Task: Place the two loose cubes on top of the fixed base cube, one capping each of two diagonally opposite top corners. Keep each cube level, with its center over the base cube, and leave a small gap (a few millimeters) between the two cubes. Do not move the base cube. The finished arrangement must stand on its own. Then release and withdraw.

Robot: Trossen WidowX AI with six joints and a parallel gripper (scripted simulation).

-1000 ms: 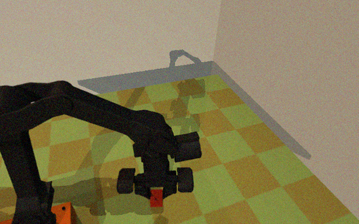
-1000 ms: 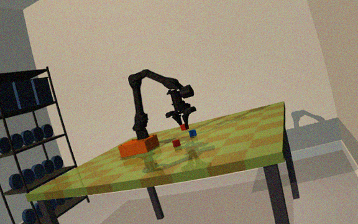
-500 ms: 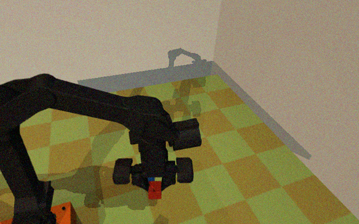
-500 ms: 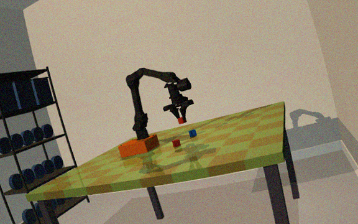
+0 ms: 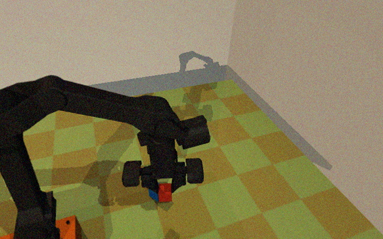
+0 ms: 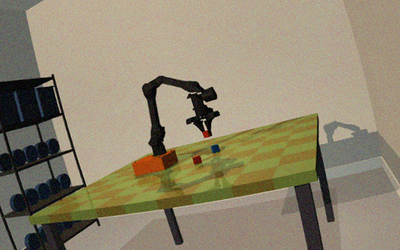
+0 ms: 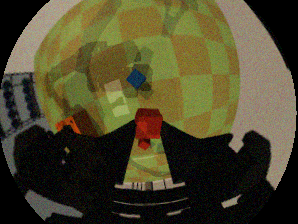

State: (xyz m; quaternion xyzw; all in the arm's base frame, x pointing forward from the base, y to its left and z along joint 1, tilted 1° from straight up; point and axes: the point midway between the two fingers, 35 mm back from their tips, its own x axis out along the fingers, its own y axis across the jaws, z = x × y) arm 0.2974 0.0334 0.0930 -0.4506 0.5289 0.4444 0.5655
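Note:
My gripper [image 5: 164, 187] [image 6: 205, 132] [image 7: 148, 123] is shut on a red cube [image 5: 164, 193] [image 6: 205, 134] [image 7: 148, 123] and holds it in the air, well above the checkered table [image 5: 272, 189] [image 6: 275, 161]. A blue cube [image 5: 153, 195] [image 6: 215, 148] [image 7: 137, 79] stands on the table below and a little beyond the held cube. A second red cube [image 6: 197, 159] stands on the table left of the blue one, nearer the front. In the top view it is out of frame, past the bottom edge.
The arm's orange base block [image 5: 69, 230] [image 6: 153, 164] [image 7: 69, 124] sits on the table to the left of the cubes. A dark shelf rack [image 6: 12, 84] with blue bins and discs stands off the table at the far left. Walls close in behind the table.

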